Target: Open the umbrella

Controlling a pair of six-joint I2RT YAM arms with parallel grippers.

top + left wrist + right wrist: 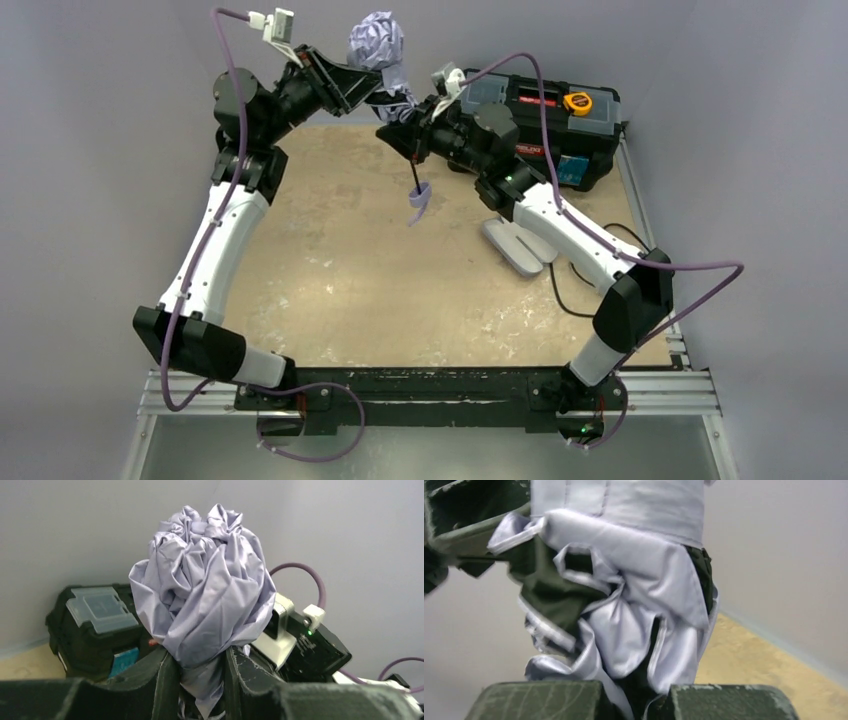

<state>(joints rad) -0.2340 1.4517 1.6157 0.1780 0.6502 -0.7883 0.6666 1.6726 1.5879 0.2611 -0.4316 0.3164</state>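
Observation:
The umbrella (378, 45) is held up in the air at the back of the table, its pale lavender fabric bunched into a crumpled ball. Its thin dark shaft hangs down to the small lavender knob handle (420, 193) with a loose strap. My left gripper (372, 85) is shut on the gathered fabric just under the ball; in the left wrist view (202, 672) the cloth (202, 580) bulges above my fingers. My right gripper (408, 125) is shut on the folds lower down, lavender and black fabric (634, 605) filling the right wrist view between my fingers (644, 702).
A black toolbox (555, 120) with a clear lid tray and a yellow tape measure stands at the back right, close behind my right arm. A pale lavender oval case (515, 245) lies on the tan board right of centre. Grey walls enclose the back and sides.

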